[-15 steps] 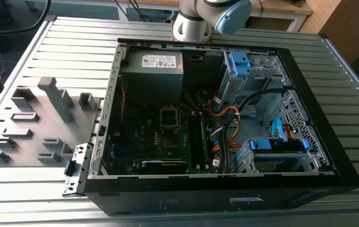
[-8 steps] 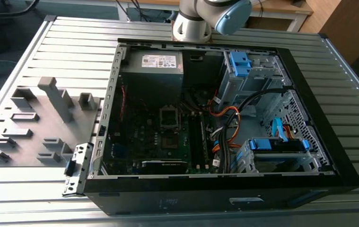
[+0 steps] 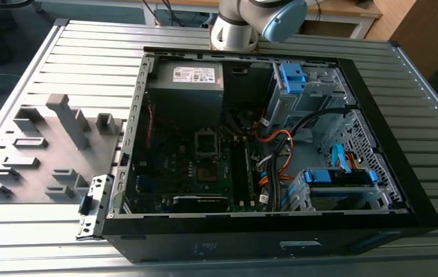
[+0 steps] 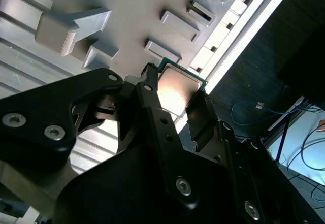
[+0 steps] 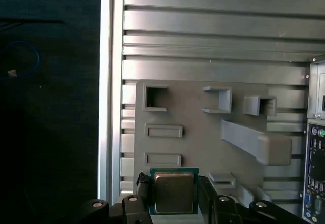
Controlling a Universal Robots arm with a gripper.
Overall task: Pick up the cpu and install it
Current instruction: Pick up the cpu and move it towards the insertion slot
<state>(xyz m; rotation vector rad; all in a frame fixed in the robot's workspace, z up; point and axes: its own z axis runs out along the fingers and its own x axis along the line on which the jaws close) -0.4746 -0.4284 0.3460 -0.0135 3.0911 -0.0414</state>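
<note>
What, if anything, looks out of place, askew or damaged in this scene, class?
Nothing stands out. In the first wrist view the cpu sits square in the claw, with the grey holder tray behind it. The open computer case lies flat on the slatted table, and nothing looks spilled or broken.

Bench: silver ribbed aluminium-profile table [image 3: 88, 49], its slats running across the exterior view. Lying directly on it are two items. A flat grey plastic fixture plate [image 3: 49, 157] with raised blocks and slots sits toward the exterior view's left, with a large open black metal computer case [image 3: 242, 242] just beside it on the right.
</note>
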